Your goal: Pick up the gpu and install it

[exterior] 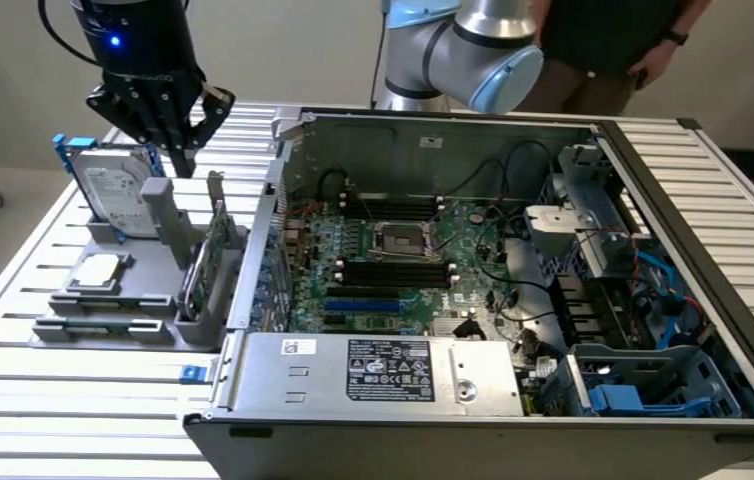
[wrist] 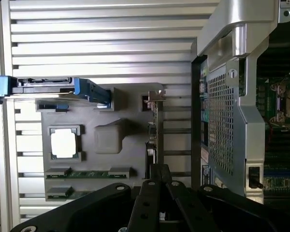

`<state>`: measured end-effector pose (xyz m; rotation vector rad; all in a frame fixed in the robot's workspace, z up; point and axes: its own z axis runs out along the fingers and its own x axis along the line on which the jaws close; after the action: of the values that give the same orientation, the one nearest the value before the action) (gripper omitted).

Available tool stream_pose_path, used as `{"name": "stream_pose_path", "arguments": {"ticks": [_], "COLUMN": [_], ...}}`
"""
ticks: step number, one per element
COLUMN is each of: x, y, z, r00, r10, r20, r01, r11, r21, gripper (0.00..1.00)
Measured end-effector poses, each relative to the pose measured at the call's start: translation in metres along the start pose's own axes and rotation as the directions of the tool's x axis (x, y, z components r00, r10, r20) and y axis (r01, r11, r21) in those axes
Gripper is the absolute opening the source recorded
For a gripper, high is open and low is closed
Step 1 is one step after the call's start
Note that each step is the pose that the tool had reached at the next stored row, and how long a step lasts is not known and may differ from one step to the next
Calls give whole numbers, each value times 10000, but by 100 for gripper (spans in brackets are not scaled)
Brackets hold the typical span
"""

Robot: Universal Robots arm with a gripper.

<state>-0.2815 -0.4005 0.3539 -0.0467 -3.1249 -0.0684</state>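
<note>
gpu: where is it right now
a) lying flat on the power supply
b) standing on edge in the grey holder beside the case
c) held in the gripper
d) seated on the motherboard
B: the gpu stands on edge in the grey holder at the exterior view's left of the case, with the shut, empty gripper above it.

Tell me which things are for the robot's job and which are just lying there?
For the job:
gpu, standing upright
gripper, shut, near it
open case

Just lying about:
hard drive
chip
memory sticks
</note>
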Motion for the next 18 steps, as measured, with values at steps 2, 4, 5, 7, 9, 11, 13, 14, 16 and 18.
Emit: {"name": "stream_pose_path", "arguments": {"ticks": [2,4,5,7,9,11,13,14,16,18], "x": [8,11,13,15,16,17,15,13,11,10], "y": [0,0,0,0,-8,-26,-70,-94,-144,-193], "z": [0,0,0,2,19,54,88,106,141,175], "r00": [10000,10000,10000,10000,10000,10000,10000,9999,9998,9997], "r10": [1,0,0,1,1,-11,-53,-77,-127,-177], "r20": [1,3,4,4,4,0,-52,-78,-135,-187], "r01": [-1,0,0,-1,-1,11,53,77,127,176], "r11": [10000,10000,10000,10000,10000,10000,10000,10000,9999,9998], "r21": [0,0,0,0,0,0,-1,-4,-7,-13], "gripper": [11,12,17,24,30,36,36,36,36,36]}}
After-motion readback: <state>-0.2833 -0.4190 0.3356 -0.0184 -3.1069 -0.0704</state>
